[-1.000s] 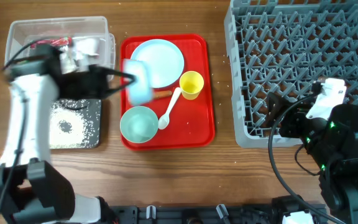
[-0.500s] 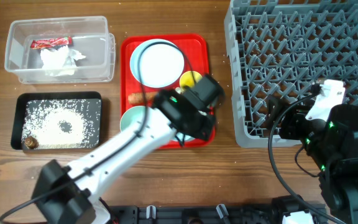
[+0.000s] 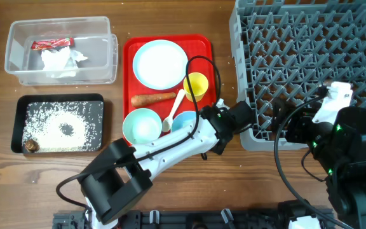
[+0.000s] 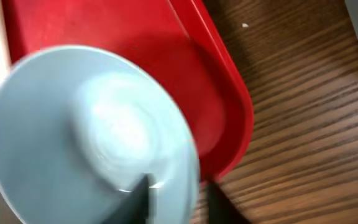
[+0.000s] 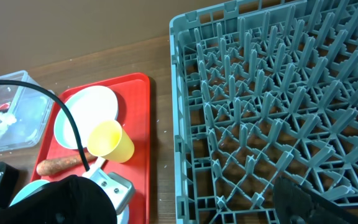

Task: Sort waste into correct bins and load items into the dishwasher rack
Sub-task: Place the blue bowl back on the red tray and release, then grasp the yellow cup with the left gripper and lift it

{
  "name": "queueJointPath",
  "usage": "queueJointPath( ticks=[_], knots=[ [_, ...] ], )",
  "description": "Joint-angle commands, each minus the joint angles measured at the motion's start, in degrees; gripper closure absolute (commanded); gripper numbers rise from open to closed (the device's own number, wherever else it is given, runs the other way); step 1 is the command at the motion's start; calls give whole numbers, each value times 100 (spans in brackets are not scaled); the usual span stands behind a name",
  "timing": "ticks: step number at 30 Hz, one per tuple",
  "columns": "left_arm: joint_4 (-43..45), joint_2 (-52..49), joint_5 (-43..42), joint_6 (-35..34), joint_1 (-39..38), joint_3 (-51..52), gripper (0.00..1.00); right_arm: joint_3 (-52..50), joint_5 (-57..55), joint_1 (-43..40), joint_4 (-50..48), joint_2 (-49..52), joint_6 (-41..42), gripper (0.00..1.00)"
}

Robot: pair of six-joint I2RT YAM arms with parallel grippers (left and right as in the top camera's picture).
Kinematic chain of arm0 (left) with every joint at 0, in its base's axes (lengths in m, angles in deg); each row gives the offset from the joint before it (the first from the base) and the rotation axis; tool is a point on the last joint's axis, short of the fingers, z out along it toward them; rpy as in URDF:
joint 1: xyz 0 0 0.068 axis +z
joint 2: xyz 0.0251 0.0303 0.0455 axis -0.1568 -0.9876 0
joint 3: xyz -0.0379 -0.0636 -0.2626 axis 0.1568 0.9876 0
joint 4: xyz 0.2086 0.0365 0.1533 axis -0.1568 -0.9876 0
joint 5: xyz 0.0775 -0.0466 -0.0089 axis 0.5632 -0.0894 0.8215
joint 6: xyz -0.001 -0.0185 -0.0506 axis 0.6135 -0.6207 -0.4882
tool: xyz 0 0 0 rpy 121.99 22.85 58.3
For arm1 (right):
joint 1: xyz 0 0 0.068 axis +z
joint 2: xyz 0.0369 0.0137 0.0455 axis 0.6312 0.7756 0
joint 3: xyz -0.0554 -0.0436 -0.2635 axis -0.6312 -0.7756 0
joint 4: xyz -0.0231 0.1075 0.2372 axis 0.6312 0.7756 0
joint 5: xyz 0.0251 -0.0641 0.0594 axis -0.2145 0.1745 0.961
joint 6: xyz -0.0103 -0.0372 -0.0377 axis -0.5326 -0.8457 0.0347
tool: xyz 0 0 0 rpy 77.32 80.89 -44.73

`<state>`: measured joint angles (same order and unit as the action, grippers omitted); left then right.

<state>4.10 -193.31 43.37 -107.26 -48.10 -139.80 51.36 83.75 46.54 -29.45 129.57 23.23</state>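
Pale blue bowl (image 3: 184,122) over red tray's (image 3: 205,48) near-right corner, just beside second bowl (image 3: 142,125) and white spoon (image 3: 173,111). We see left gripper (image 4: 176,199) releasing its rim, jaws opening. Right gripper (image 3: 283,117) at rack's (image 3: 297,38) near edge; its jaws are wide open.

Layout measured from the flat red plastic tray (image 3: 213,63) on the wooden surface (image 3: 170,19).

On this tray, a pale blue round plate (image 3: 161,63) lies at the back, with a small yellow cup (image 3: 196,86) to its front right. An orange carrot (image 3: 152,99) lies across the middle. A white plastic spoon (image 3: 173,113) lies in front of the cup. One pale blue-green round bowl (image 3: 141,126) sits front left, and a second pale blue-green round bowl (image 3: 184,122) is over the front right corner. To the tray's back left, a clear plastic rectangular tub (image 3: 18,73) holds a red snack wrapper (image 3: 51,44) and crumpled white tissue (image 3: 61,62). To its front left, a shallow black rectangular bin (image 3: 100,121) holds loose white rice grains (image 3: 59,124) and a small brown food scrap (image 3: 30,145). A large square grey plastic grid rack (image 3: 310,63) stands to the right.
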Motion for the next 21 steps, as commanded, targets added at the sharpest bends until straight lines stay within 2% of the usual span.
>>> queueJointPath(
  ticks=[1,5,10,13,17,21],
  knots=[
    [57,-52,105,-55,2,-31,54,94,-120,9,7,0,-103,0],
    [63,-44,83,-57,57,-177,46,94,-120,9,4,0,-105,0],
    [-319,98,68,-50,365,-960,33,94,-120,9,4,0,-105,0],
    [-107,129,66,-4,693,-1235,27,94,-120,9,4,0,-103,0],
    [549,7,42,459,1198,-1228,27,94,-120,9,2,0,-103,0],
    [1261,-315,-538,1558,1615,-1228,30,94,-120,9,2,0,-105,0]
  ],
)
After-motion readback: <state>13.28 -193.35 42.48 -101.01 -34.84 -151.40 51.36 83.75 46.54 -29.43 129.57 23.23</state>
